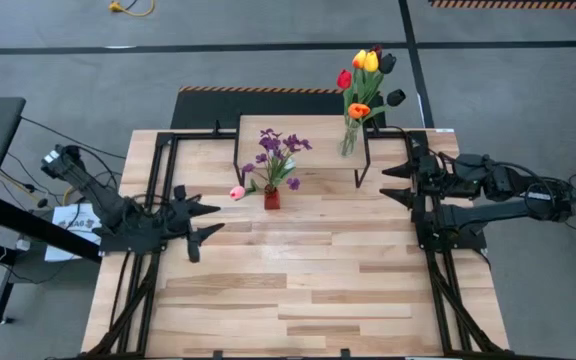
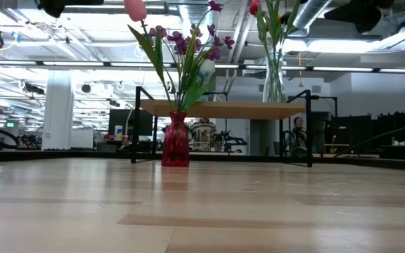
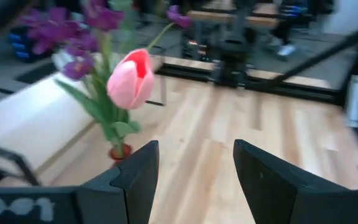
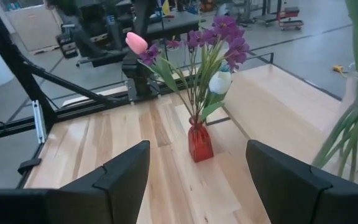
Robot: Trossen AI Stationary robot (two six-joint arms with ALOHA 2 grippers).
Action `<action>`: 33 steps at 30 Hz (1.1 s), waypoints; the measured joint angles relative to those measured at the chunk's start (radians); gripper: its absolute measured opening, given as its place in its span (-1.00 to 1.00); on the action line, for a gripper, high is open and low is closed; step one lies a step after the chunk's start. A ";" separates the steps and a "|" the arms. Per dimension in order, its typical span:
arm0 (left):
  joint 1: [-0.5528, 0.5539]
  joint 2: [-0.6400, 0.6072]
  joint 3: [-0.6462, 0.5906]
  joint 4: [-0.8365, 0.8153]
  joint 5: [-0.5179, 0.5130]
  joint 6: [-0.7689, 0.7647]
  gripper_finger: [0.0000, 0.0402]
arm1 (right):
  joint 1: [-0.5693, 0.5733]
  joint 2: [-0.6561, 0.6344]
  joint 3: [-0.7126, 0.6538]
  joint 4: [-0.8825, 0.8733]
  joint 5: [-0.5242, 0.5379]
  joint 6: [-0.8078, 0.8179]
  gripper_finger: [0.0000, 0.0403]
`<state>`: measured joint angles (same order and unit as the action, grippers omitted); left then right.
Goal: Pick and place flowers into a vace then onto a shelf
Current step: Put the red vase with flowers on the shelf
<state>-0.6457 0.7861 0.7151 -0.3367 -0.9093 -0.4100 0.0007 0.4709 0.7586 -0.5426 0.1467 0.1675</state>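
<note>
Right of left pincer (image 1: 206,222), red-vased flowers (image 1: 276,160), apart

The high view looks straight down on the whole worktop (image 1: 298,290). The low view sits at worktop level, facing the room beyond. Each wrist view looks past its own fingers (image 3: 135,174) across the worktop, from opposite sides. All four share the red vase (image 1: 271,198) and the shelf (image 2: 223,109).
</note>
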 joint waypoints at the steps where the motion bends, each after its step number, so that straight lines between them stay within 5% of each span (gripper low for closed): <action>1: -0.025 0.026 0.000 -0.002 -0.056 -0.021 -0.02 | 0.010 0.000 0.000 0.000 0.016 0.001 0.29; 11: -0.115 0.295 0.000 0.031 -0.405 -0.267 -0.02 | 0.080 -0.003 0.000 0.001 0.118 0.000 0.29; 18: -0.113 0.458 0.000 0.167 -0.469 -0.363 -0.02 | 0.118 -0.003 0.000 -0.006 0.118 -0.003 0.29; 26: -0.112 0.702 0.003 0.502 -0.490 -0.341 -0.02 | 0.144 -0.003 0.000 -0.034 0.118 -0.017 0.29; 33: -0.113 0.949 0.140 0.711 -0.439 -0.259 -0.02 | 0.144 -0.003 0.000 -0.055 0.117 -0.018 0.29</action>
<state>-0.7588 1.7347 0.8554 0.3748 -1.3486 -0.6691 0.1444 0.4679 0.7586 -0.5976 0.2636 0.1497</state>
